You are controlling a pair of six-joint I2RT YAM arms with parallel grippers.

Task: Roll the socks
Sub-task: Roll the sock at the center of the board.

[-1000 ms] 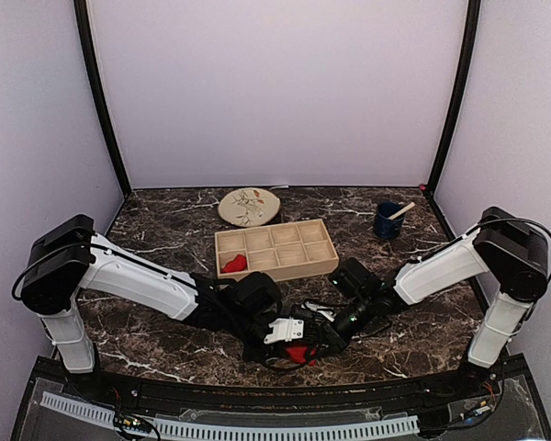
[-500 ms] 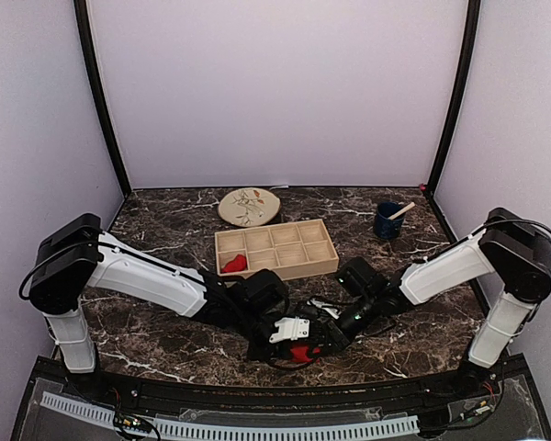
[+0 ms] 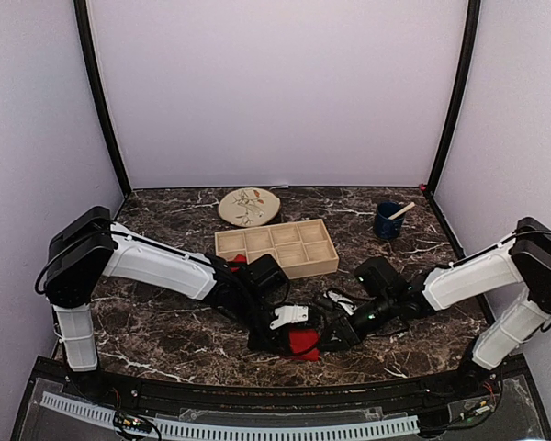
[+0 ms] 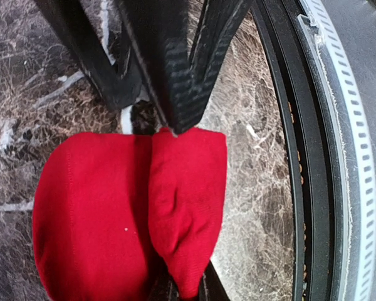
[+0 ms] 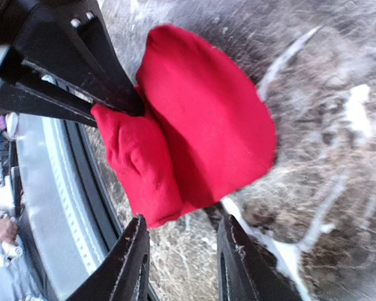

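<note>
A bright red sock (image 4: 100, 213), folded into a lump, lies on the dark marble table near its front edge; it also shows in the top view as a red sock (image 3: 304, 343) and in the right wrist view (image 5: 207, 113). My left gripper (image 4: 184, 283) is shut on the sock's folded edge, reaching in from the left (image 3: 294, 329). My right gripper (image 5: 183, 221) stands open just short of the sock, nothing between its fingers, on the sock's right side (image 3: 334, 334). A sliver of red (image 3: 240, 260) shows in the tray's near-left compartment, mostly hidden behind my left arm.
A wooden tray (image 3: 289, 246) with several compartments sits behind the arms. A patterned plate (image 3: 250, 206) lies further back. A blue mug (image 3: 387, 221) with a wooden stick stands at the back right. The black front rail (image 4: 301, 188) runs right beside the sock.
My right gripper has opened, let go of the sock and drawn back to the right. My left gripper kept its grip and stayed nearly in place with the sock.
</note>
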